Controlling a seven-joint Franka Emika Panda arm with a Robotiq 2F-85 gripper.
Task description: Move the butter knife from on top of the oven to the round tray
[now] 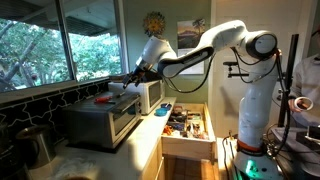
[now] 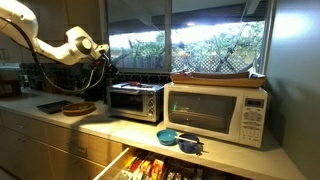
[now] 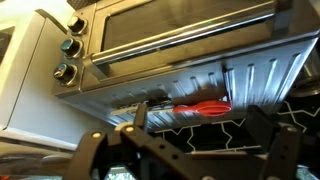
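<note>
The butter knife (image 3: 200, 107) lies flat on top of the steel oven (image 3: 180, 40); its red-orange handle shows clearly and the pale blade runs off to the left. It also shows as a red sliver on the oven top (image 1: 103, 99). The oven (image 1: 105, 120) (image 2: 135, 100) stands on the counter. My gripper (image 3: 200, 142) is open and empty, hovering above the knife with a finger on either side. The gripper shows in both exterior views (image 1: 128, 82) (image 2: 103, 62). The round tray (image 2: 78, 108) lies on the counter beside the oven.
A pale appliance with a brown top (image 2: 215, 112) stands next to the oven. Blue bowls (image 2: 172, 136) sit at the counter edge. A drawer (image 1: 186, 126) full of items stands open below. A metal kettle (image 1: 35, 145) is near the oven. Windows run behind the counter.
</note>
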